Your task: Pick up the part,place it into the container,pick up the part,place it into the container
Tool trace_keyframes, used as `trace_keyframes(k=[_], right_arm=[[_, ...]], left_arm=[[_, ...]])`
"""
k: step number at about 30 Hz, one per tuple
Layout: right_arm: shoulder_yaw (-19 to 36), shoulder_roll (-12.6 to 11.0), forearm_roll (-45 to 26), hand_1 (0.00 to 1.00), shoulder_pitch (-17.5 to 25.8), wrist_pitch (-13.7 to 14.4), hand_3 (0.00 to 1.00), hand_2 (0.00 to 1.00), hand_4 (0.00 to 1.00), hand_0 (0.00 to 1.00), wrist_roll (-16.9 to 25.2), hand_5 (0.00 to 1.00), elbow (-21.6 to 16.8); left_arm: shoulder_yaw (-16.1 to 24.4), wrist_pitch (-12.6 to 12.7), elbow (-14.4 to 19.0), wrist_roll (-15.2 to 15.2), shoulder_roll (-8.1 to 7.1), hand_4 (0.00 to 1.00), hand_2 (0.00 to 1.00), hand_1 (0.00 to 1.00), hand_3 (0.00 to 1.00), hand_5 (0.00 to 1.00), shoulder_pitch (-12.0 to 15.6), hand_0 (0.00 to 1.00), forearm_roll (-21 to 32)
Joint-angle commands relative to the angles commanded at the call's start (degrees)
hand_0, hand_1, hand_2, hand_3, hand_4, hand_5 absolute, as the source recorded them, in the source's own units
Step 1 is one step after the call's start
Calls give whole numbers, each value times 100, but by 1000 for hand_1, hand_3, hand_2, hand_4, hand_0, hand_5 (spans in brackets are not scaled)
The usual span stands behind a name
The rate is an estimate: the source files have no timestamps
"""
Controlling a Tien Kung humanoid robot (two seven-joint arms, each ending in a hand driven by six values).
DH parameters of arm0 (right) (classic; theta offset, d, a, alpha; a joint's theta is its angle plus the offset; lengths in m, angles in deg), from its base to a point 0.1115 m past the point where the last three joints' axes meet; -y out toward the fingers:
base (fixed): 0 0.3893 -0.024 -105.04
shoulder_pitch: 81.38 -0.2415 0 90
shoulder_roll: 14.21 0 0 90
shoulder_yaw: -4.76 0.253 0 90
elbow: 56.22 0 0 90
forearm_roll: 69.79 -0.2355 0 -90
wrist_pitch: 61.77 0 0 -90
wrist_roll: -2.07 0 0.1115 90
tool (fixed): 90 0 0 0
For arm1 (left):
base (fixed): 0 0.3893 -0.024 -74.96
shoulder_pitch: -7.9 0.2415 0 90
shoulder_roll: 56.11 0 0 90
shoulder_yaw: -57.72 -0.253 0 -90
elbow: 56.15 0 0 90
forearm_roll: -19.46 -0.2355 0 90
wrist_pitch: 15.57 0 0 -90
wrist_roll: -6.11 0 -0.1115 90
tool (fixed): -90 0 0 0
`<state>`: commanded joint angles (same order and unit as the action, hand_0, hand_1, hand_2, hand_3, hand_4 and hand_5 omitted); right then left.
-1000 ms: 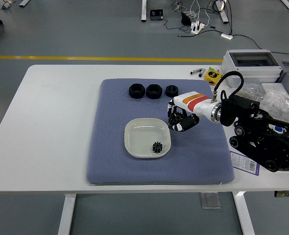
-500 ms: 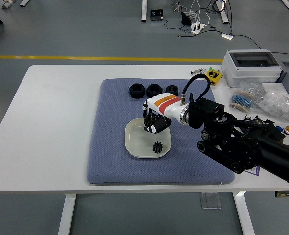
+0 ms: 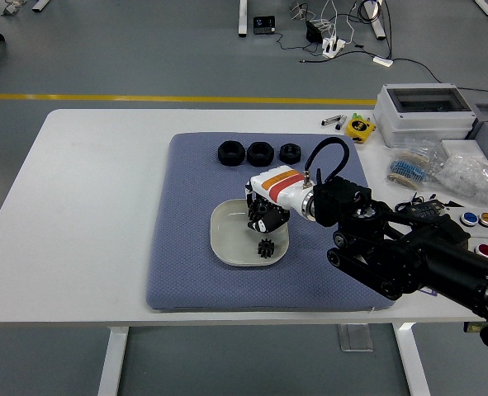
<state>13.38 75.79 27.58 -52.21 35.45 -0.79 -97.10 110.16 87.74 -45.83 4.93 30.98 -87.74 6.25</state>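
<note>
A white square dish (image 3: 227, 229) sits on the blue-grey mat (image 3: 186, 272), with one small black gear (image 3: 266, 247) lying in its near right corner. My right hand (image 3: 262, 216) hangs over the dish's right half, just above that gear. Its black fingers are curled downward around what looks like a small dark part, which mostly blends in with them. Three black ring-shaped parts (image 3: 229, 153), (image 3: 260, 153), (image 3: 290, 152) lie in a row at the mat's far edge. The left arm does not show.
My right forearm and its black bulk (image 3: 409, 256) cover the mat's right side and the table's right front. A grey box (image 3: 425, 107), bags of small items (image 3: 466, 173) and coloured buttons (image 3: 483, 219) crowd the far right. A yellow tool (image 3: 360, 128) lies behind the mat.
My right hand has swung left from beside the dish's right edge to over the dish, then sunk a little toward the gear. The three ring parts and the gear have not moved.
</note>
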Motion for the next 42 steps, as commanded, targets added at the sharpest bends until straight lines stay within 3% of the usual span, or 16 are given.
trace_keyframes(k=[10,11,16,17,28,29,34,35,40,41,42], right_arm=[[-110,0,-135,2,4,-67,199,77,373,2,96,100,-7],[-111,0,-142,2,-3,-69,304,92,250,2,117,2,-6],[-97,0,-181,2,-58,-98,304,92,250,2,200,2,-16],[-115,0,-186,2,-82,-105,326,112,346,2,212,2,-43],[-192,0,-261,12,-178,-239,333,127,355,2,270,2,-70],[-186,0,-261,41,-188,-232,344,162,387,2,291,141,-77],[-199,0,-254,41,-200,-215,344,162,387,2,352,141,-78],[-203,0,-257,77,-199,-221,359,205,432,5,363,292,-79],[-212,0,-344,77,-193,-188,359,205,432,5,486,292,-56],[-213,0,-355,143,-194,-177,388,247,704,68,501,430,-59],[-212,0,-364,143,-196,-165,388,247,704,68,520,430,-60]], left_arm=[[12,1,0,0,-2,646,665,672,568,593,-10,739,-22],[14,1,0,4,-2,647,666,671,568,593,-10,739,-13],[12,3,0,2,-4,647,666,671,568,593,-12,739,-12],[18,1,0,0,-5,647,666,671,568,594,-14,740,-23],[-10,10,0,23,-4,646,664,669,568,593,-20,736,38],[-12,12,0,24,-2,652,663,669,565,606,-20,737,40],[-14,18,0,22,2,652,663,669,565,606,-11,737,41],[-8,19,0,21,2,647,659,670,562,605,-10,732,34],[22,21,0,10,2,647,659,670,562,605,5,732,-17],[20,20,0,9,1,641,656,671,560,599,7,731,-19],[20,20,0,8,-1,641,656,671,560,599,8,731,-22]])
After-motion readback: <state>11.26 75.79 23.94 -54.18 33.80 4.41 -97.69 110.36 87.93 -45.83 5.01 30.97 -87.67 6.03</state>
